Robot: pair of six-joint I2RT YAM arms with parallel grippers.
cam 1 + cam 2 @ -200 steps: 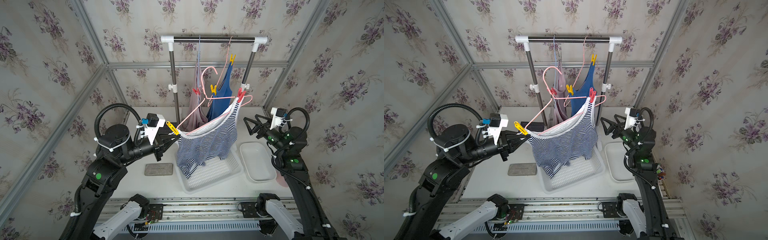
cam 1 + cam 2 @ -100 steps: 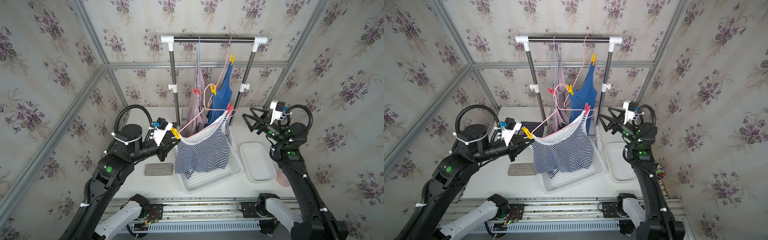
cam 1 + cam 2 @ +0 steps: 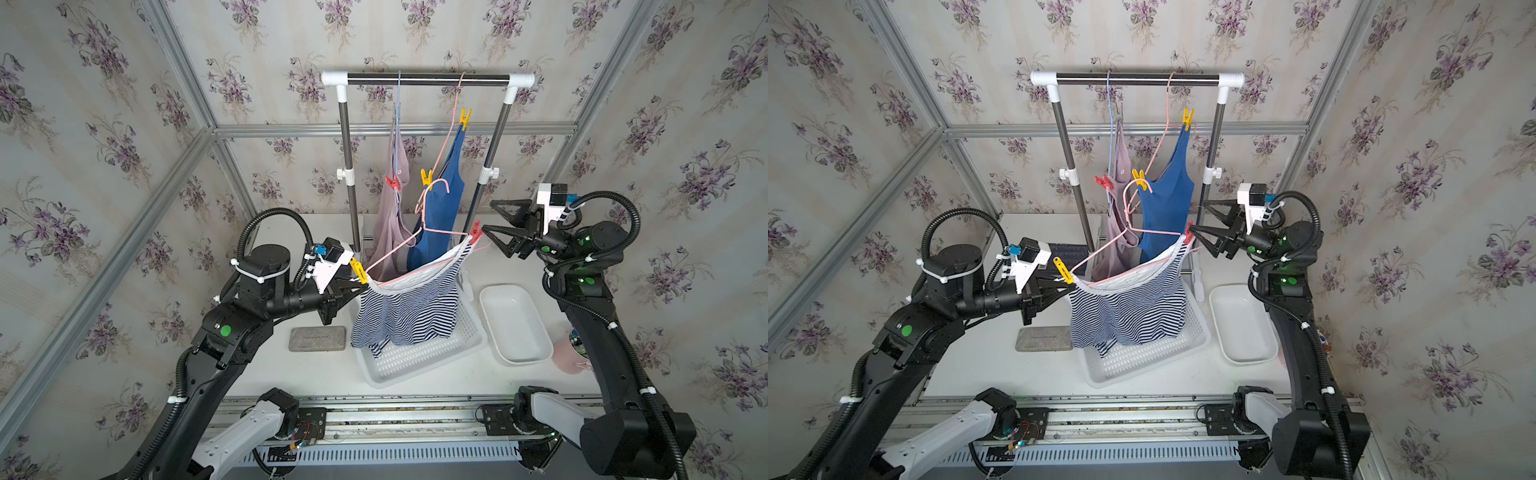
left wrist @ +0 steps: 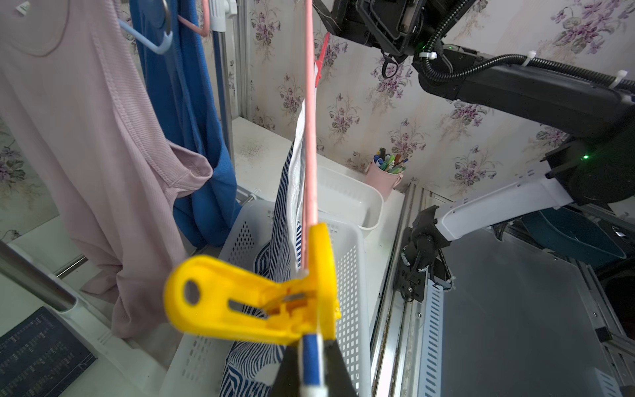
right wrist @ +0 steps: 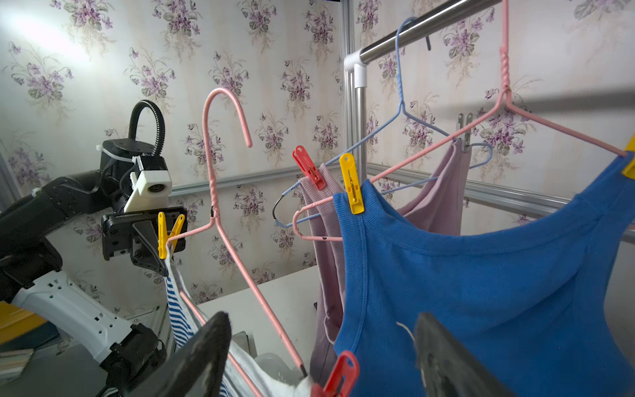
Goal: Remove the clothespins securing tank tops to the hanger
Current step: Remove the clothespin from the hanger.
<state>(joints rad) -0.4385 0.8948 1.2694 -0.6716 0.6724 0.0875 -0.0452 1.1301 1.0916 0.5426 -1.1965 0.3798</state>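
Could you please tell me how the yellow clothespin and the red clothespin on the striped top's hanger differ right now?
The yellow clothespin is at the end of the pink hanger by the left gripper; the red clothespin is at the end by the right gripper. Shut jaws pinch the striped top right beside the yellow clothespin; open jaws stand at the red clothespin, not closed on it. Both clip the striped top to that hanger.

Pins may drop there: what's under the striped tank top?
A white perforated basket sits under the striped tank top. Its bare floor shows in front. The floor beneath the hanging fabric is covered, so anything lying there cannot be seen.
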